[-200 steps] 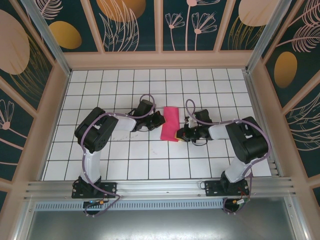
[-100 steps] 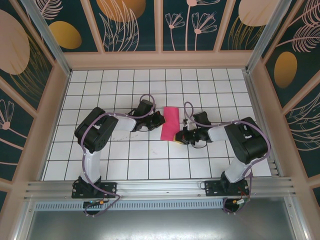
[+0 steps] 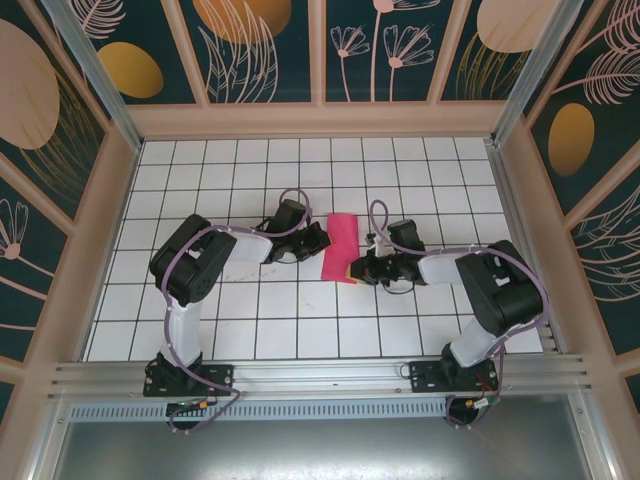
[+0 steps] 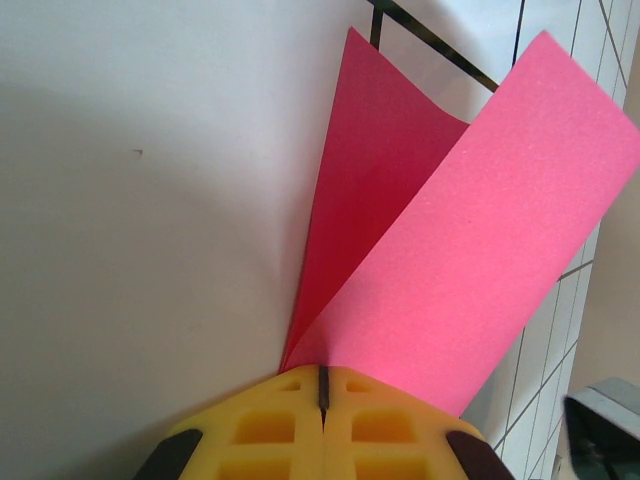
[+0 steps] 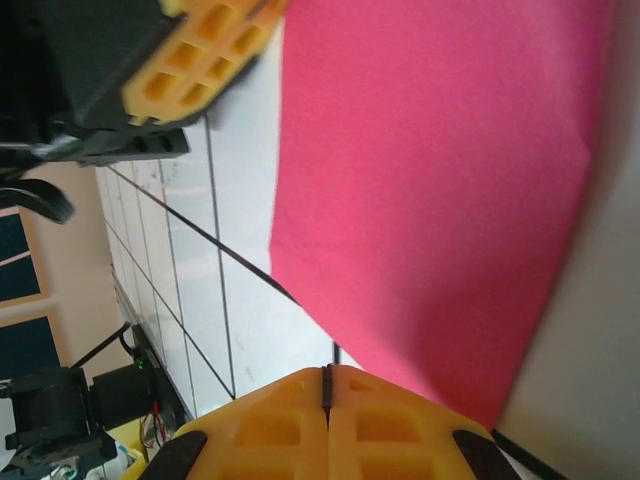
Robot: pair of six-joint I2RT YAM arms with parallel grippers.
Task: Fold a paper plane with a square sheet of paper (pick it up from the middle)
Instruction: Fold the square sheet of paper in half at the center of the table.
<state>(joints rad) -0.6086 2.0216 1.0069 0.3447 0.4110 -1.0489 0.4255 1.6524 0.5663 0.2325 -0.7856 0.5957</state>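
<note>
The sheet of paper (image 3: 340, 245) lies folded into a narrow magenta-pink strip in the middle of the table, between both grippers. My left gripper (image 3: 320, 240) is shut, with its tips against the strip's left edge. In the left wrist view its yellow tips (image 4: 323, 372) meet the corner of the fold, where two pink layers (image 4: 470, 230) spread apart. My right gripper (image 3: 356, 268) is shut at the strip's near right corner. In the right wrist view its tips (image 5: 327, 372) touch the lower edge of the paper (image 5: 430, 180). The left fingers seem to pinch the paper; nothing pink shows between the right pair.
The white gridded table (image 3: 300, 310) is boxed in by wooden walls (image 3: 320, 120) at the back and sides. An aluminium rail (image 3: 320, 375) with both arm bases runs along the near edge. The left gripper's yellow fingers (image 5: 200, 60) appear at the top left of the right wrist view.
The right arm has shifted a little, its elbow swinging right, with its shut gripper staying by the paper's near right corner. The left arm and the paper have not moved.
</note>
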